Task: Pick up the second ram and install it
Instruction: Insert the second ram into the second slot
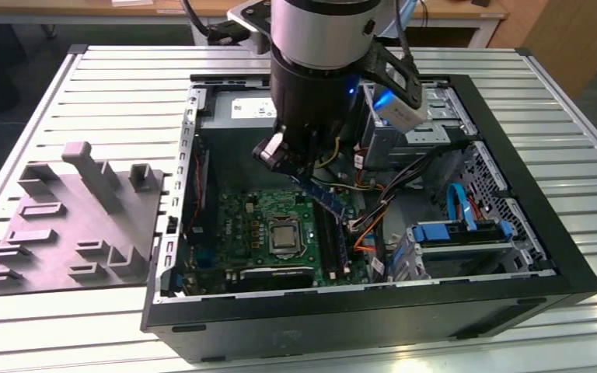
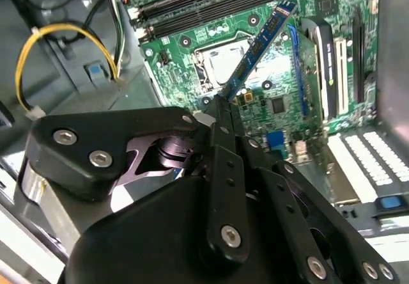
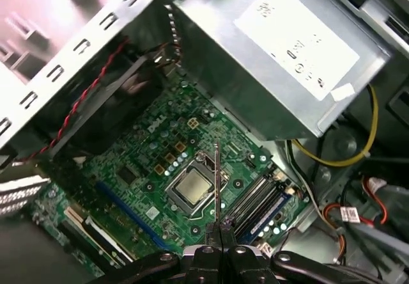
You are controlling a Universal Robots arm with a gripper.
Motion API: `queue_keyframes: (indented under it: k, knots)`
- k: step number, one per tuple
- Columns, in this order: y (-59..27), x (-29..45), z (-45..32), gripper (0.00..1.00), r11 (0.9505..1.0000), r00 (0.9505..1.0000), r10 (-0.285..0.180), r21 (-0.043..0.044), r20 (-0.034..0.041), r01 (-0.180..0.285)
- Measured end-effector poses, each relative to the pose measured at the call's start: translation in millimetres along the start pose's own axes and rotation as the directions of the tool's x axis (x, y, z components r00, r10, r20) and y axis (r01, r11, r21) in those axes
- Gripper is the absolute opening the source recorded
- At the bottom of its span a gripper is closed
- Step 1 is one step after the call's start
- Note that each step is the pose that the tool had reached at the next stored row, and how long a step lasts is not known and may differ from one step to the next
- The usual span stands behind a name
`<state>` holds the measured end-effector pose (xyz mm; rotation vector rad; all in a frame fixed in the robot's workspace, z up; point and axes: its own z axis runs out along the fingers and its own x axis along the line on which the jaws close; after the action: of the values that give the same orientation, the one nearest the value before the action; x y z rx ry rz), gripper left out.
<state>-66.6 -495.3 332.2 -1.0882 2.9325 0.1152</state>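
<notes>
The second ram (image 2: pixel 259 47) is a narrow blue-green strip with black chips, held at one end by my gripper (image 2: pixel 223 105), which is shut on it. In the exterior view the ram (image 1: pixel 325 198) hangs tilted inside the open computer case, just above the green motherboard (image 1: pixel 257 225). In the first wrist view I see the ram (image 3: pixel 216 181) edge-on as a thin line rising from my gripper (image 3: pixel 217 229), over the board between the processor socket (image 3: pixel 190 188) and the memory slots (image 3: pixel 255 204). The same slots (image 2: pixel 204 2) lie beyond the ram's free end in the second wrist view.
The grey power-supply box (image 1: pixel 234 109) sits at the back of the case, with yellow cables (image 3: pixel 358 149) beside it. Blue drive brackets (image 1: pixel 465 233) sit right of centre in the exterior view. A grey plastic tray (image 1: pixel 71 225) with upright blocks lies on the slatted table, left of the case.
</notes>
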Motion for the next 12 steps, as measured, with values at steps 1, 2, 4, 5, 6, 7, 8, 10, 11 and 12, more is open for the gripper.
queue_keyframes:
  k: [1,2,4,5,6,7,8,10,11,12]
  knots:
    - [0.0,0.0,0.1,0.11,0.9998,0.9998,0.018,0.0007,0.0012,-0.018]
    - [0.0,0.0,0.2,0.11,0.9994,0.9994,0.036,0.0013,0.0023,-0.036]
    - [0.0,0.0,0.5,0.11,0.9973,0.9973,0.073,0.0025,0.0048,-0.073]
    - [0.0,0.0,0.6,0.11,0.9959,0.9959,0.091,0.0031,0.006,-0.091]
    - [-0.1,0.0,0.7,0.11,0.9941,0.9941,0.109,0.0037,0.0072,-0.109]
    - [-0.1,0.1,0.8,0.11,0.992,0.992,0.126,0.0042,0.0084,-0.126]
    - [-0.1,0.1,0.9,0.11,0.9895,0.9895,0.144,0.0047,0.0096,-0.144]
    - [-0.1,0.1,1.2,0.11,0.9834,0.9834,0.181,0.0057,0.0123,-0.181]
    - [-0.1,0.1,1.5,0.11,0.98,0.98,0.199,0.0061,0.0136,-0.199]
    - [-0.1,0.1,1.7,0.11,0.9763,0.9762,0.216,0.0065,0.0149,-0.216]
